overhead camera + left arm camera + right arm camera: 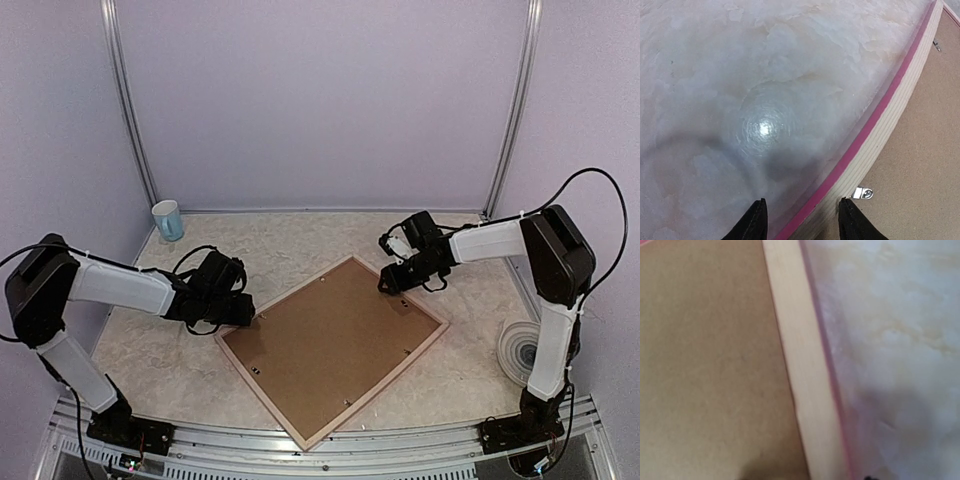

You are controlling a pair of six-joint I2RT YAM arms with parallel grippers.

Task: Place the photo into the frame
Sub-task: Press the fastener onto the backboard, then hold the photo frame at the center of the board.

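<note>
The frame (286, 296) lies face down on the table as a tilted diamond, pale wood back up. A thin pink edge shows along its rail (890, 125). A brown backing board (330, 345) fills it. The photo is hidden. My left gripper (235, 305) is at the frame's left corner. In the left wrist view it (805, 222) stands open astride the rail, one finger over the table and one at the board's edge. My right gripper (393, 280) hovers low over the upper right rail (800, 365). Its fingers barely show in the right wrist view.
A pale blue cup (167, 220) stands at the back left corner. A white round roll (520, 350) lies beside the right arm. Small metal clips (862, 192) sit on the backing board (920, 150) near the rail. Walls close in the back and both sides.
</note>
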